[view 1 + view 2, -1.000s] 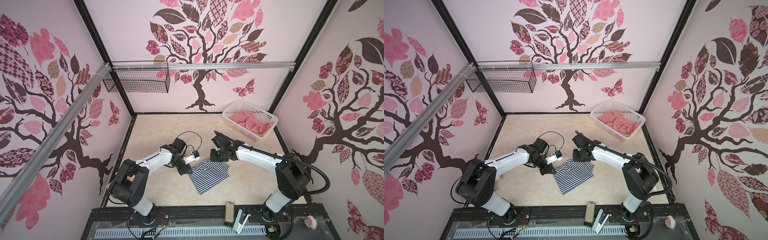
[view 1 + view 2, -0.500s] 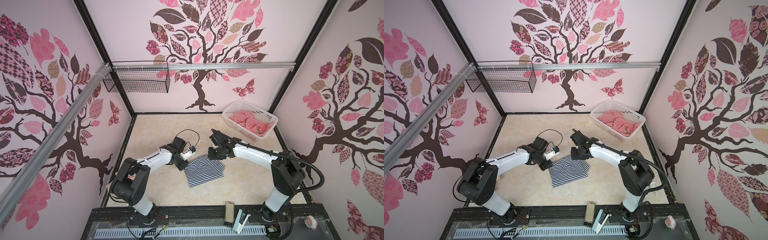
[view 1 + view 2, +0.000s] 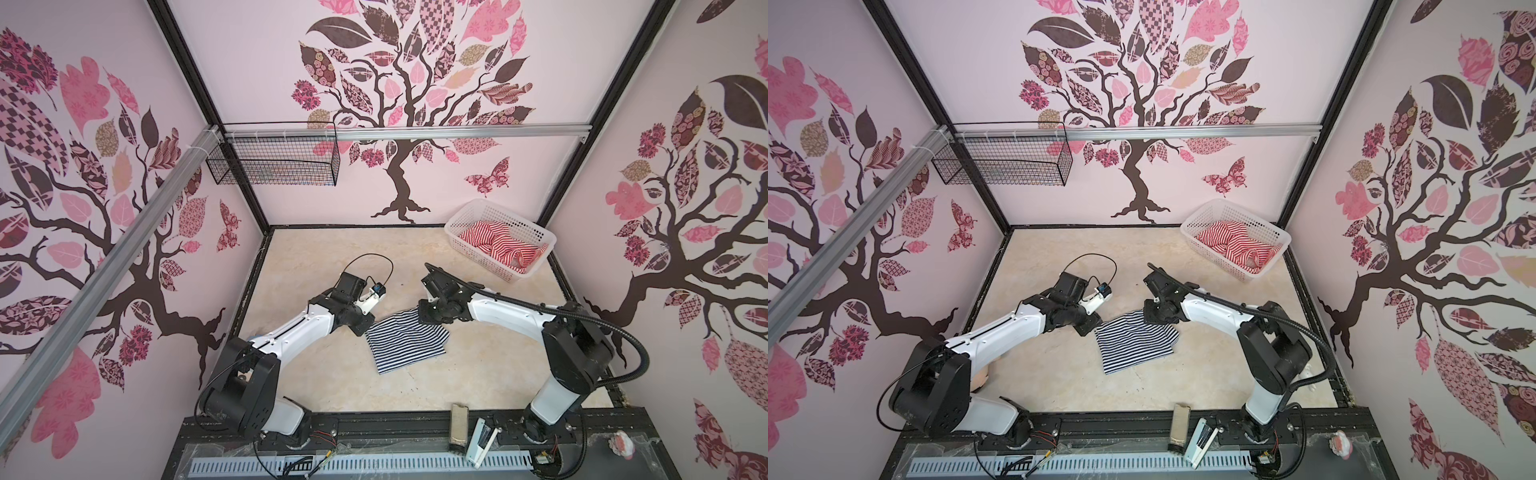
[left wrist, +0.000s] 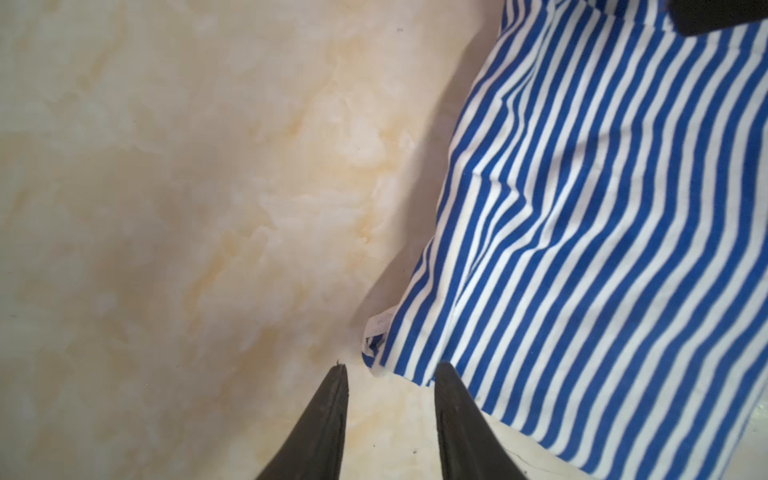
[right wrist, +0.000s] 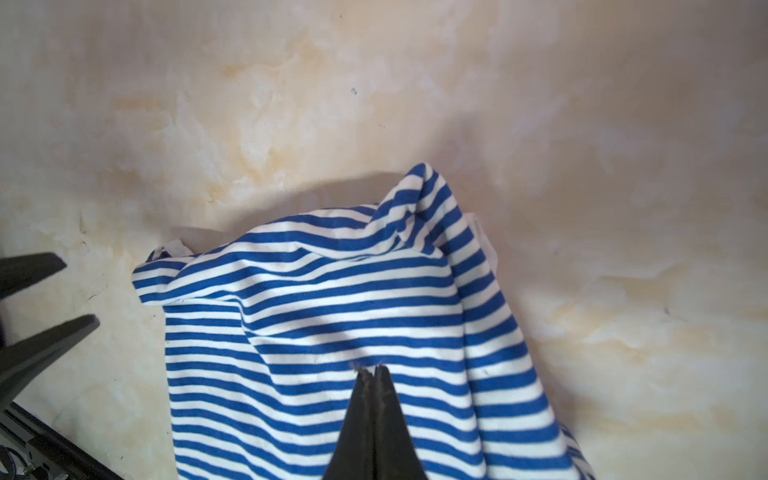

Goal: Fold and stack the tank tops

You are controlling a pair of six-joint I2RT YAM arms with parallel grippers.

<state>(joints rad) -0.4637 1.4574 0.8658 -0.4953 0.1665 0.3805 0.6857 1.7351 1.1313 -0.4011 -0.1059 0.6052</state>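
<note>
The navy-and-white striped tank top (image 3: pixel 407 343) lies rumpled near the middle of the beige marbled table (image 3: pixel 332 257) in both top views. I see the left gripper (image 3: pixel 360 328) at its far left corner. The right gripper (image 3: pixel 428 318) is over its far edge, where the cloth rises toward it. The red-and-white striped tank top (image 3: pixel 498 245) sits bunched in the white perforated basket (image 3: pixel 484 262) at the far right corner, well apart from both arms.

On my left wrist camera the left gripper (image 4: pixel 391 368) has its jaws a little apart with nothing between them. A whitish-trimmed corner of the navy-and-white striped tank top (image 4: pixel 602 228) is just beside one finger.

On my right wrist camera the right gripper (image 5: pixel 370 370) has its jaws pressed together, tips at the striped cloth. I cannot tell whether any fabric is pinched.
</note>
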